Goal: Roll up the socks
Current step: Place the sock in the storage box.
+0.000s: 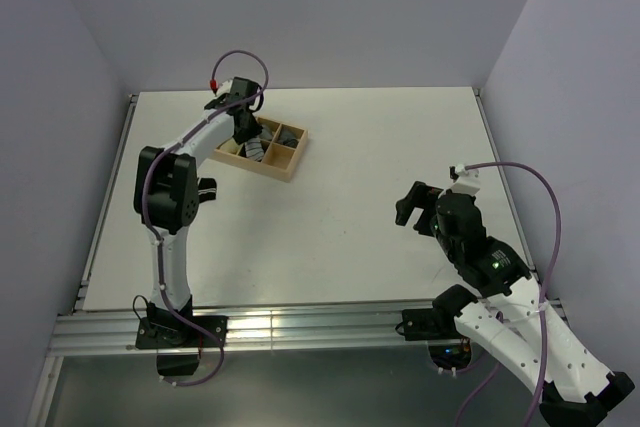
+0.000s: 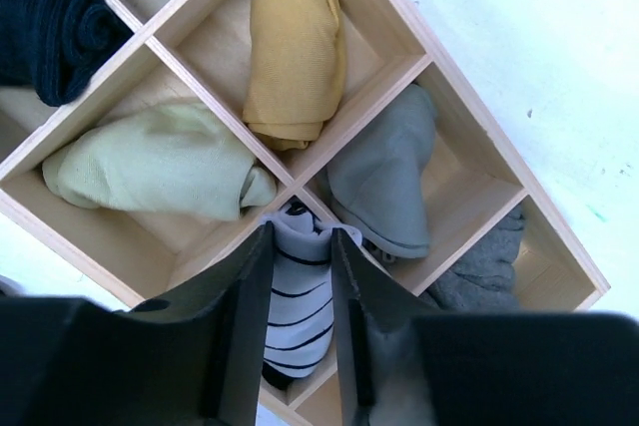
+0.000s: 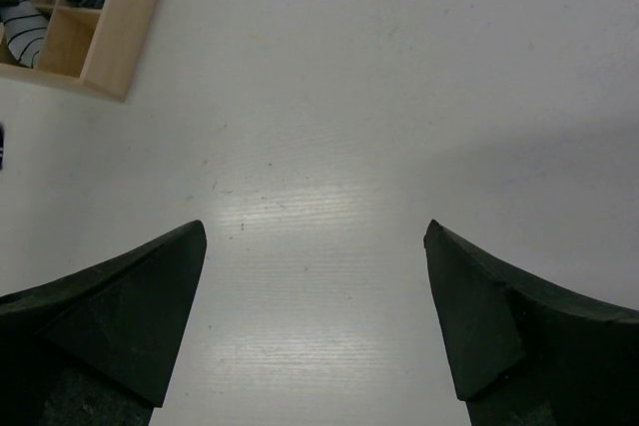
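Note:
The socks [image 2: 300,296] show as one white roll with thin black stripes and a dark end, sitting in a compartment of the wooden divided box [image 2: 554,226]. My left gripper [image 2: 303,233] reaches down into that compartment, and both black fingers press against the roll's sides. From above, the left gripper [image 1: 243,132] hangs over the box [image 1: 290,169] at the back left. The striped roll [image 3: 22,35] also appears far off in the right wrist view. My right gripper [image 3: 316,228] is wide open over bare table, on the right side [image 1: 412,209].
Other compartments hold a yellow roll [image 2: 295,47], a pale green roll [image 2: 150,162], a grey sock [image 2: 384,177], a navy roll [image 2: 50,27] and a dark grey sock [image 2: 489,271]. The white table [image 1: 350,227] ends at a metal rail in front.

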Robot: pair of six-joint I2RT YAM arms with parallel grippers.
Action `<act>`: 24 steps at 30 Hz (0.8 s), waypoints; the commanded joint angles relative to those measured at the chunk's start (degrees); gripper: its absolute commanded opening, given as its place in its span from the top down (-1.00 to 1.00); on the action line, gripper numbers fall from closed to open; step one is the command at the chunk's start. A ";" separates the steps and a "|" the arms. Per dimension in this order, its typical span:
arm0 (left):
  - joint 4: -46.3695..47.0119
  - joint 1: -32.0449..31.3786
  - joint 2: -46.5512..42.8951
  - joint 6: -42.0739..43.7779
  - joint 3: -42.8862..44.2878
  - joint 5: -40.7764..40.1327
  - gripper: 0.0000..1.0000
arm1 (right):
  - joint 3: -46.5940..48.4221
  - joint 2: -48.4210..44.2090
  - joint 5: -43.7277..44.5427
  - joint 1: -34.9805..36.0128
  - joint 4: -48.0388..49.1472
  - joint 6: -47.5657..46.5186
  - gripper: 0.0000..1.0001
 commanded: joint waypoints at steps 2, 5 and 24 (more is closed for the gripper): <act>-2.88 0.14 1.18 -0.86 0.72 0.51 0.41 | -0.11 -0.31 0.80 -0.33 1.55 -0.19 -0.95; -4.02 0.05 0.92 -1.47 -1.12 1.91 0.58 | -0.02 0.13 0.63 -0.33 1.73 -0.37 -0.95; -5.18 0.57 11.19 -5.78 5.81 5.43 0.49 | -0.55 1.89 0.09 -0.33 2.43 0.07 -0.94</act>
